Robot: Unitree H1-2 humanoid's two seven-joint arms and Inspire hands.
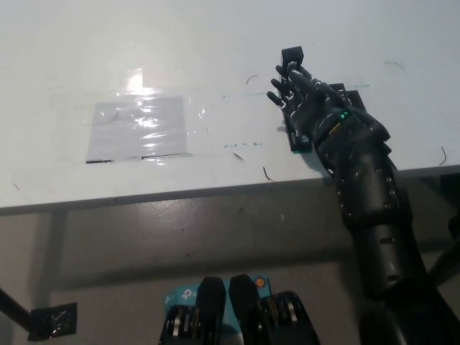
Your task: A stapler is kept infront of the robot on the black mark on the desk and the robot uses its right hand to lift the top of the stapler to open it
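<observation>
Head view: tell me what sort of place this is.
Probably a lab or test bench: a bare white desk with taped plastic sheeting, a black mark, and the right hand holding a stapler over it.

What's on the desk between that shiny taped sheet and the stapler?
Nothing solid: the head view shows only bare white desk with faint pen marks between the taped sheet and the stapler in the right hand.

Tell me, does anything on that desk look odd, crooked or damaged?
Nothing looks broken or spilled. The black right hand holds the stapler above its black mark, hiding most of both. To the left, a taped-down clear sheet is wrinkled and glary, and the white desk carries a few small pen-like scribbles.
</observation>
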